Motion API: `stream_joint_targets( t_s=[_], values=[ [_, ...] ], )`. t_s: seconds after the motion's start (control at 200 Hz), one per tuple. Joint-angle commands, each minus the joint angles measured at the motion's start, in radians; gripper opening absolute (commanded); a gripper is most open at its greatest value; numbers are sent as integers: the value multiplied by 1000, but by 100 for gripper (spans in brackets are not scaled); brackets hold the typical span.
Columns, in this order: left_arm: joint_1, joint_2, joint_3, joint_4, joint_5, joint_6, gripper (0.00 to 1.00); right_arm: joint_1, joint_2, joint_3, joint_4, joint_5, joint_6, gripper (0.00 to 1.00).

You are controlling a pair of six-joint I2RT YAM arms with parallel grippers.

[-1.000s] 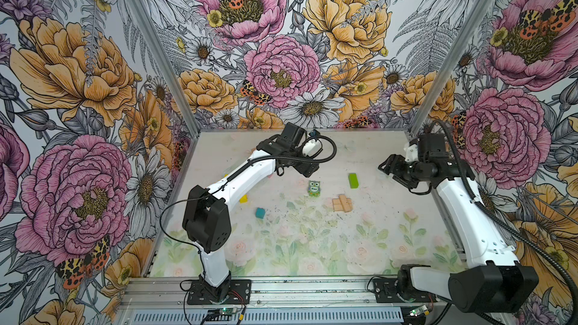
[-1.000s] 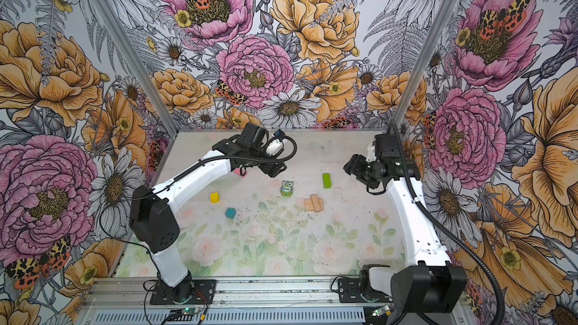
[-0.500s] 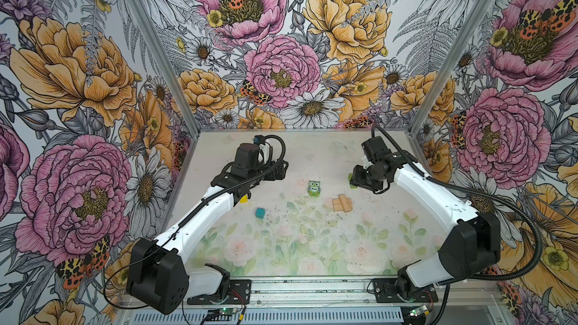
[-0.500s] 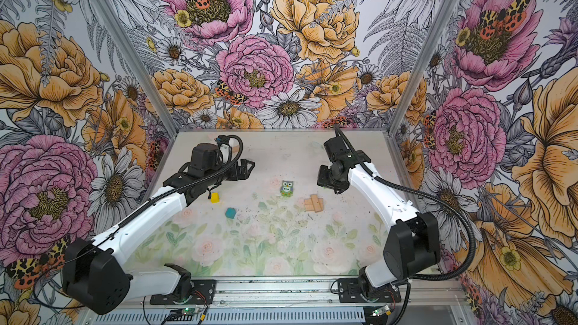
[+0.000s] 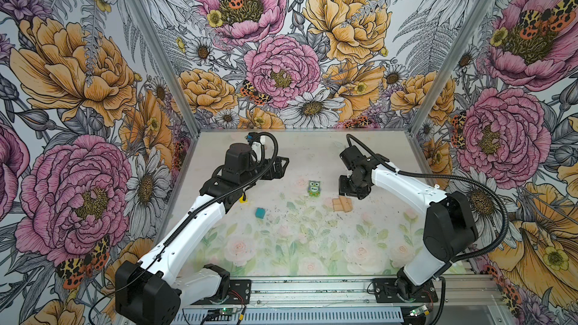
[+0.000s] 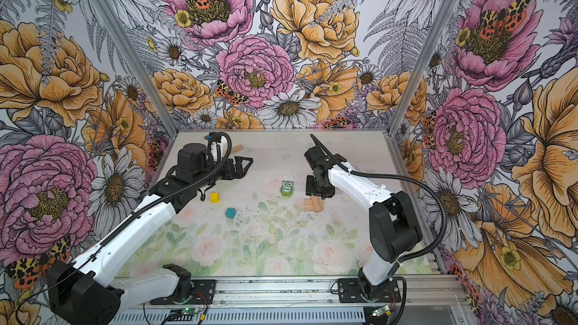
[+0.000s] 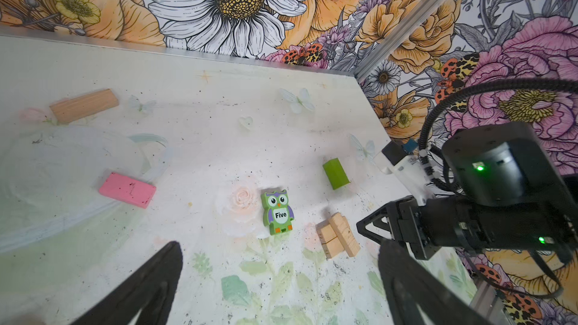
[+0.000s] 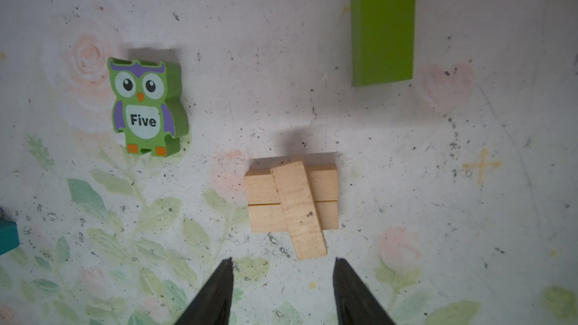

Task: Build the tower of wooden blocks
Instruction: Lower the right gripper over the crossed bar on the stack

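We read just one word, "Five", printed in black on the white belly of the owl-printed block (image 8: 147,107), lying near the right gripper (image 8: 283,265), ahead of its fingertips.

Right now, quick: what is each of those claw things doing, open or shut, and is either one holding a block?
Left gripper: wide open, holding nothing.
Right gripper: open, holding nothing, close to the tan bars.

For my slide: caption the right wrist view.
Open jaws near two tan bars, a third laid across; owl block, lime-green bar apart.
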Motion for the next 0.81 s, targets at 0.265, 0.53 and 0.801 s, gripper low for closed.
stream_joint_targets(
  t_s=[0.265, 0.53, 0.801],
  values=[
    [22, 15, 25, 10, 60, 29, 99, 7, 67, -54, 63, 6, 9, 48],
    [19, 65, 64, 15, 71, 28, 99, 7, 111, -41, 70, 2, 1, 42],
    [22, 108, 103, 15, 76, 38, 99, 7, 141, -28, 70, 16, 0, 39]
  ],
)
